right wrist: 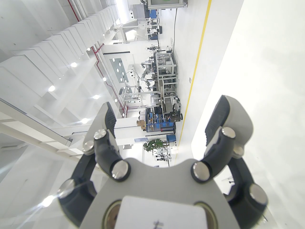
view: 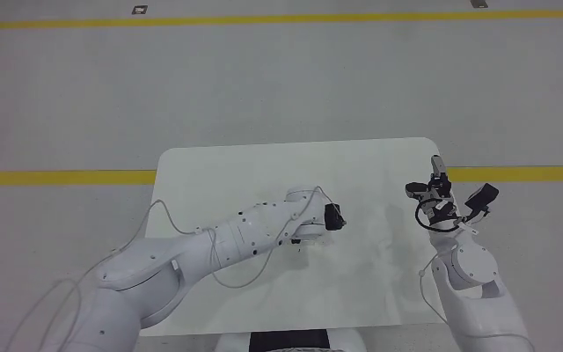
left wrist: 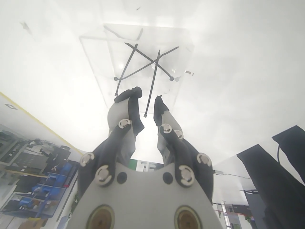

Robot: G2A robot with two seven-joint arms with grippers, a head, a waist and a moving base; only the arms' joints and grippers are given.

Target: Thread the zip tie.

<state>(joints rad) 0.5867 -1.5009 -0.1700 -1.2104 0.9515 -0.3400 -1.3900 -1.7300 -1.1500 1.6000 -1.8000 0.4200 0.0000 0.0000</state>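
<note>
Several grey zip ties [left wrist: 143, 60] lie crossed inside a clear box [left wrist: 95, 55] on the white table [view: 229, 176]. One zip tie [left wrist: 152, 82] runs out over the box's near edge, and its head end lies between the fingers of my left gripper [left wrist: 147, 95]. That gripper is narrowly open, with its pads on either side of the tie and not closed on it. In the top view the left gripper [view: 332, 216] is over the middle of the table. My right gripper [right wrist: 165, 103] stands wide open and holds nothing, raised at the table's right edge [view: 437, 176].
The table's far edge and a yellow floor line [view: 264, 19] lie beyond it. Dark flat shapes [left wrist: 266, 172] stand to one side of the left gripper. Bare white tabletop surrounds the box.
</note>
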